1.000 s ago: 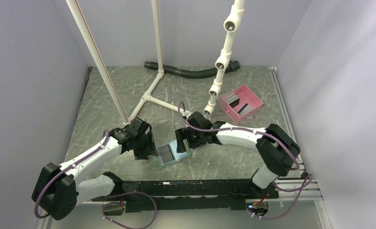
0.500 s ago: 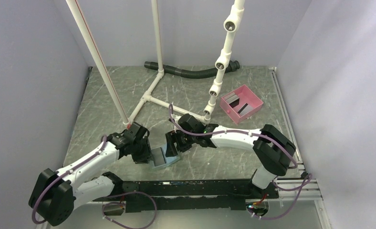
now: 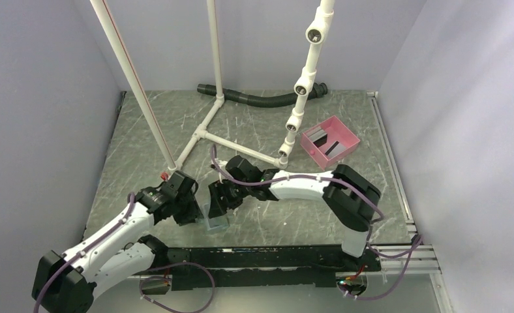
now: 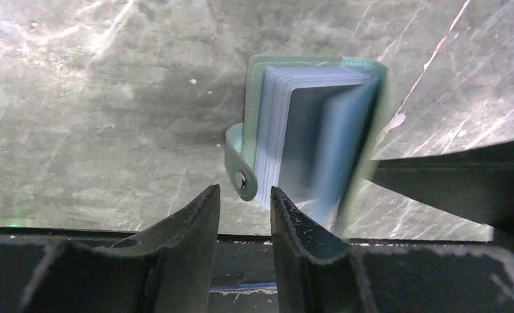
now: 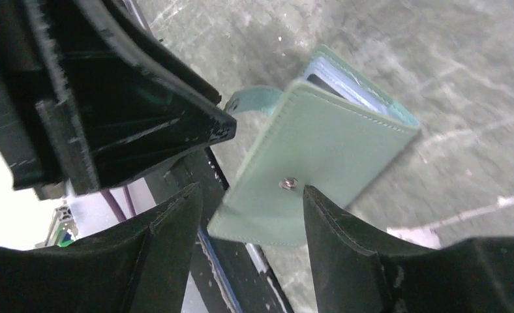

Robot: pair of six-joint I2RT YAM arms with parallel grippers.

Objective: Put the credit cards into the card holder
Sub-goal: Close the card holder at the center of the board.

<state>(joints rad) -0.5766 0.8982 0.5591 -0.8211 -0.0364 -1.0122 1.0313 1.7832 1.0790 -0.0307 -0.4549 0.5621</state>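
Card holder [image 4: 306, 130] half-folded between 2 grippers
Left gripper [image 4: 244, 192] barely parted, right gripper [image 5: 251, 190] part open, neither gripping: brace 1 side, spread the other.

Lilac walls [image 3: 45, 98], gry marbled tbl [image 3: 346, 124], even light

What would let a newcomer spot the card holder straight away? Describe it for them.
On the grey table, look near the front edge, between the left gripper and the right gripper. There is the card holder, a small sage-green wallet, half folded, with pale blue sleeves inside and a snap tab. Unlike the pink tray at the back right, it is green and folds.
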